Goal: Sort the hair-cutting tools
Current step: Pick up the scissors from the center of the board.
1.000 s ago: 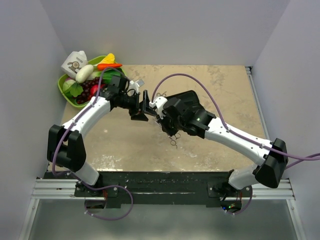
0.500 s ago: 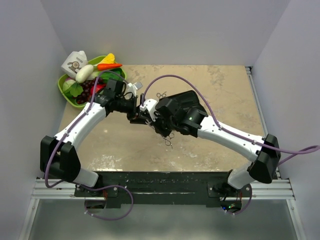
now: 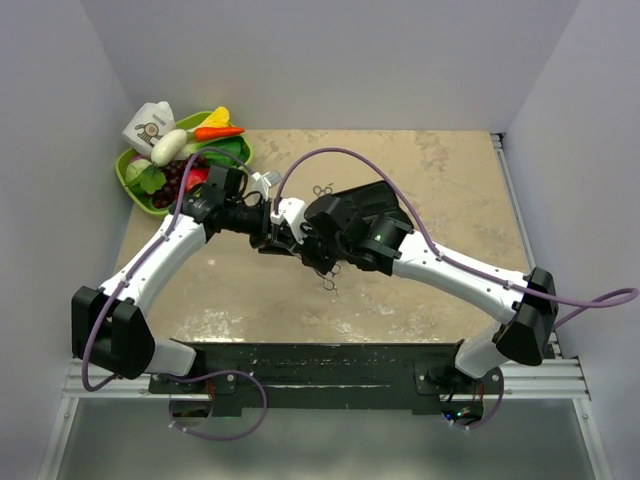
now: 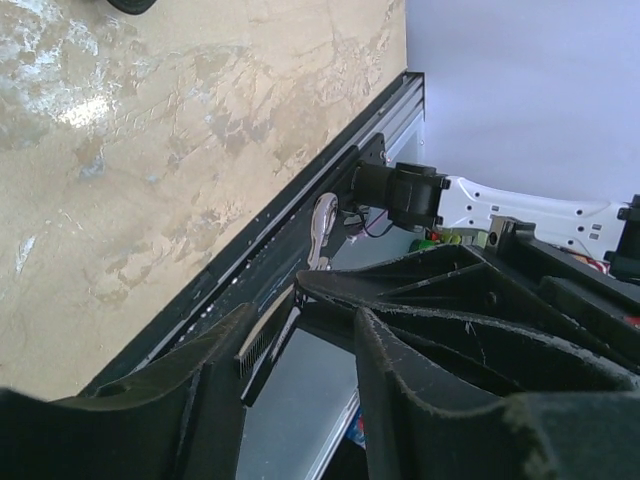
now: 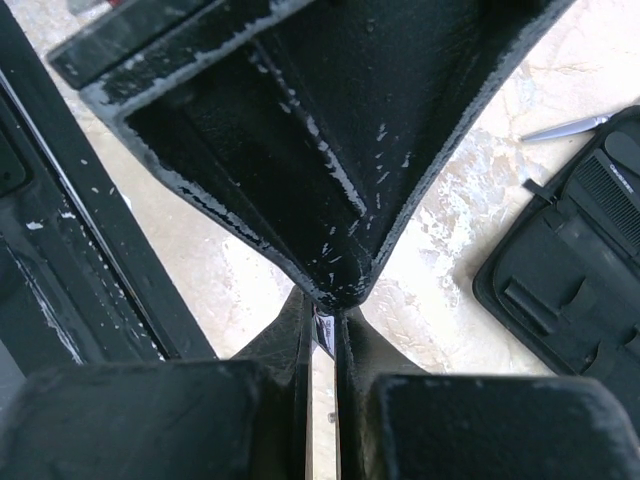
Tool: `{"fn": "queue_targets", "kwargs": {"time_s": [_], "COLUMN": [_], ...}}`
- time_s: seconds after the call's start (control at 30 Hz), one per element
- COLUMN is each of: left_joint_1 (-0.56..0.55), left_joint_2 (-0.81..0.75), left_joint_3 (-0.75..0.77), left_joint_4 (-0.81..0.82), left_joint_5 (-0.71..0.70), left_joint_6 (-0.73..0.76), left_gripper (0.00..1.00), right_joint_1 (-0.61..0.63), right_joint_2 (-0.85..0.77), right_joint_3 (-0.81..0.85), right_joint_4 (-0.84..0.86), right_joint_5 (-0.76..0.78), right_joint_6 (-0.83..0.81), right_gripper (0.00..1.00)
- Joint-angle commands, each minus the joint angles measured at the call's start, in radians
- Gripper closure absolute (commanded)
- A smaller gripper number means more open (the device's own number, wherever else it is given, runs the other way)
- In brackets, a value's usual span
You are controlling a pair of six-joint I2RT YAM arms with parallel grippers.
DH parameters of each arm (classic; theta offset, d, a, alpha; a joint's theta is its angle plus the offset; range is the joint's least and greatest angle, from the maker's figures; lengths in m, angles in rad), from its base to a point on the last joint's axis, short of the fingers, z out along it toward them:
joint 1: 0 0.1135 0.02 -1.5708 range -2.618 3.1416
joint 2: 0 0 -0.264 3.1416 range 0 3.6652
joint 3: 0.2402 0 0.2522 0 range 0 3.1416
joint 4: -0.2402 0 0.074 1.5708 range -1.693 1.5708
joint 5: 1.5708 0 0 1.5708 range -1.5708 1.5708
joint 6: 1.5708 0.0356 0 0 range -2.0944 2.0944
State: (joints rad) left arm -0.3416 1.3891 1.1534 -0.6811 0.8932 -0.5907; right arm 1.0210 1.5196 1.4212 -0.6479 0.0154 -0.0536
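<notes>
- Far left, a green bowl heaped with toy food sits at the worktop's back corner. There is a milk carton, a carrot and dark grapes.
- The left arm reaches from beside that bowl toward the middle. On its wrist view the left jaws stand spread with a clear gap, and I can't make out anything pinched between them. The black tip of the other arm's tool fills the space just ahead.
- Dead centre, the two arms meet nose to nose above the worktop.
- The right arm comes in from the right. Its wrist view shows the right jaws pressed together on a thin sliver of metal.
- That sliver looks like the blade of the held scissors, whose ring handles hang out just below the meeting point in the top view.
- Behind the arms, the second scissors lie flat on the worktop. Their silver tip shows just beside the edge of the case.
- The black case lies open on the worktop at the right of the right wrist view.
- At its far right edge a ribbed black strip, seemingly the comb, sits inside the case.
</notes>
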Motion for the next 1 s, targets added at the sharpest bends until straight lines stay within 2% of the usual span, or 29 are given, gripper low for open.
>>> {"fn": "queue_targets", "kwargs": {"time_s": [0.0,0.07,0.17,0.2,0.27,0.3,0.6,0.63,0.67,0.73,0.97], "left_joint_1": [-0.002,-0.002,-0.002,-0.002,-0.002,-0.002,-0.004,-0.004,-0.004,-0.004,-0.004], "left_joint_2": [-0.033,-0.036,-0.035,-0.035,-0.035,-0.035,-0.030,-0.029,-0.027,-0.027,-0.019], "left_joint_3": [-0.006,-0.009,-0.014,-0.014,-0.012,-0.011,0.003,0.005,0.006,0.009,0.025], "left_joint_4": [-0.005,-0.003,0.000,0.000,0.000,0.000,0.003,0.003,0.003,0.003,0.002], "left_joint_5": [0.035,0.038,0.039,0.039,0.041,0.042,0.044,0.043,0.041,0.042,0.046], "left_joint_6": [-0.012,-0.012,-0.011,-0.009,-0.009,-0.009,-0.008,-0.006,-0.006,-0.006,-0.006], "left_gripper": [0.55,0.59,0.75,0.87,0.98,1.00,1.00,1.00,1.00,1.00,1.00], "right_joint_1": [0.019,0.022,0.028,0.031,0.033,0.033,0.034,0.034,0.034,0.034,0.034], "right_joint_2": [0.002,0.005,0.004,0.004,0.001,-0.001,-0.012,-0.013,-0.018,-0.039,-0.075], "right_joint_3": [0.054,0.059,0.062,0.064,0.059,0.058,0.056,0.058,0.055,0.038,-0.027], "right_joint_4": [0.037,0.036,0.033,0.031,0.030,0.028,0.007,0.002,-0.001,-0.001,0.005], "right_joint_5": [-0.012,-0.012,-0.012,-0.012,-0.005,0.000,0.040,0.046,0.047,0.050,0.051], "right_joint_6": [-0.020,-0.020,-0.020,-0.020,-0.020,-0.020,-0.014,-0.012,-0.006,-0.003,0.015], "right_gripper": [1.00,1.00,1.00,1.00,1.00,1.00,1.00,0.84,0.74,0.61,0.59]}}
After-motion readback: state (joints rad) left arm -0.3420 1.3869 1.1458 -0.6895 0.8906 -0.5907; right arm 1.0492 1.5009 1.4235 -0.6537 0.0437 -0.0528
